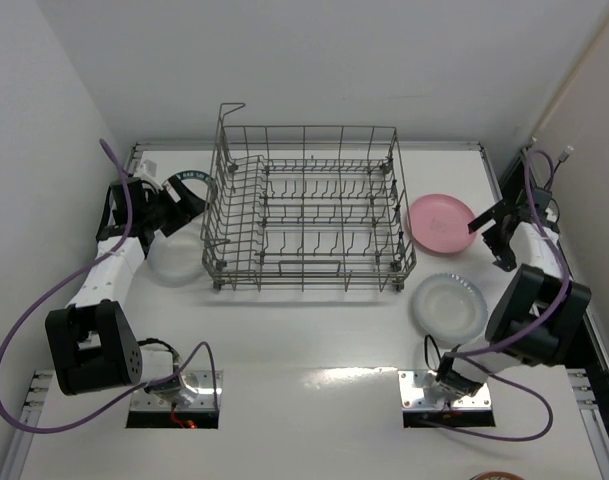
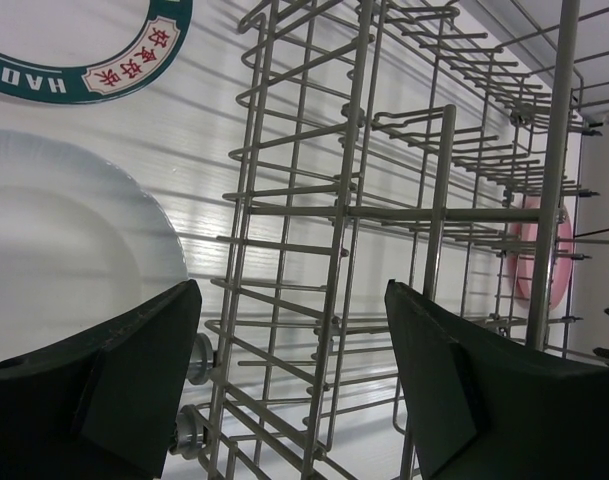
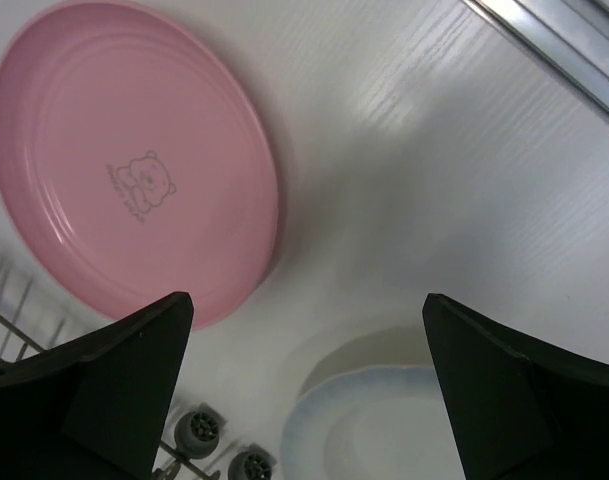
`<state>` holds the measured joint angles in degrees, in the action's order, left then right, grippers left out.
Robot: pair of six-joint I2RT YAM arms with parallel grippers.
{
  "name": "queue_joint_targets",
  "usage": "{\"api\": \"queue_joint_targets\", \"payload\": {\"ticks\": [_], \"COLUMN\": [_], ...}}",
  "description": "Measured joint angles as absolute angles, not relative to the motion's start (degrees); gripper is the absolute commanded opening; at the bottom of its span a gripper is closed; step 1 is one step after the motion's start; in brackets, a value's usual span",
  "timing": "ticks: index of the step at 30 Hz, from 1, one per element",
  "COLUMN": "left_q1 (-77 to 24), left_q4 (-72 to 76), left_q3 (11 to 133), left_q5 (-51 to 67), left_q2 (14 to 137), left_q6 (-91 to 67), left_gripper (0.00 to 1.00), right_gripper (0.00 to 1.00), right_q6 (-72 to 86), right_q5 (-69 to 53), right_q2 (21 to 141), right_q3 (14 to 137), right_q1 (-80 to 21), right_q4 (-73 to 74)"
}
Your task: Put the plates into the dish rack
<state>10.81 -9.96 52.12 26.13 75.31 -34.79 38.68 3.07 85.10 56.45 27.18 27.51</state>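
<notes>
Above the table, you have all four plates lying flat and none in the dish rack [image 1: 309, 210], so the step in hand is the first pick. The pink plate [image 1: 441, 222] and the right whitish plate [image 1: 449, 306] lie right of the rack. The left whitish plate [image 1: 174, 258] and the lettered plate [image 1: 189, 185] lie left of it. Your left gripper [image 1: 176, 208] hangs over the left pair, your right gripper [image 1: 489, 240] just beside the pink one.

On the left wrist, the jaws stand wide apart with nothing between them, and the rack's mesh wall fills the way ahead.

On the right wrist, the jaws gape as wide and grasp nothing. The pink plate lies ahead to the left.

Next, I judge, you must work a finger under a rim. Flat plates offer little purchase, and the tall rack side must be cleared.
</notes>
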Motion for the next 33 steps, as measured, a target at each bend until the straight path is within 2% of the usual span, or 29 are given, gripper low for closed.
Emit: {"api": "queue_joint_targets", "payload": {"ticks": [9, 17, 19, 22, 24, 25, 26, 28, 33], "left_q1": [10.8, 10.9, 10.9, 10.9, 10.9, 10.9, 11.0, 11.0, 11.0], "left_q4": [-9.7, -9.3, -9.2, -9.1, -8.9, -8.9, -8.8, -8.7, -8.4], "left_q3": [52.1, 51.6, 51.5, 51.5, 51.5, 51.5, 51.5, 51.5, 51.5], "left_q5": [26.4, 27.0, 27.2, 27.3, 27.5, 27.6, 27.7, 27.9, 28.3], "left_q2": [75.3, 75.3, 75.3, 75.3, 75.4, 75.5, 75.5, 75.6, 76.1], "left_q6": [-35.0, -35.2, -35.3, -35.5, -35.5, -35.5, -35.5, -35.6, -36.0], "left_gripper": [0.72, 0.72, 0.72, 0.72, 0.72, 0.72, 0.72, 0.72, 0.72], "right_gripper": [0.79, 0.75, 0.65, 0.57, 0.44, 0.37, 0.22, 0.01, 0.0], "right_q6": [37.9, 39.5, 40.3, 41.4, 41.7, 41.9, 42.1, 42.2, 42.6], "right_q5": [-8.1, -14.1, -15.0, -16.1, -16.7, -16.9, -17.0, -17.2, -17.9], "right_q2": [98.3, 104.9, 106.4, 108.5, 109.9, 110.7, 111.4, 112.3, 112.0], "right_q3": [56.4, 58.3, 60.0, 61.8, 63.3, 64.1, 64.8, 65.5, 65.4], "right_q1": [31.6, 32.0, 31.8, 31.3, 31.1, 31.0, 31.0, 30.9, 30.7], "right_q4": [20.8, 17.8, 17.6, 17.0, 17.3, 17.3, 17.4, 17.6, 18.1]}}
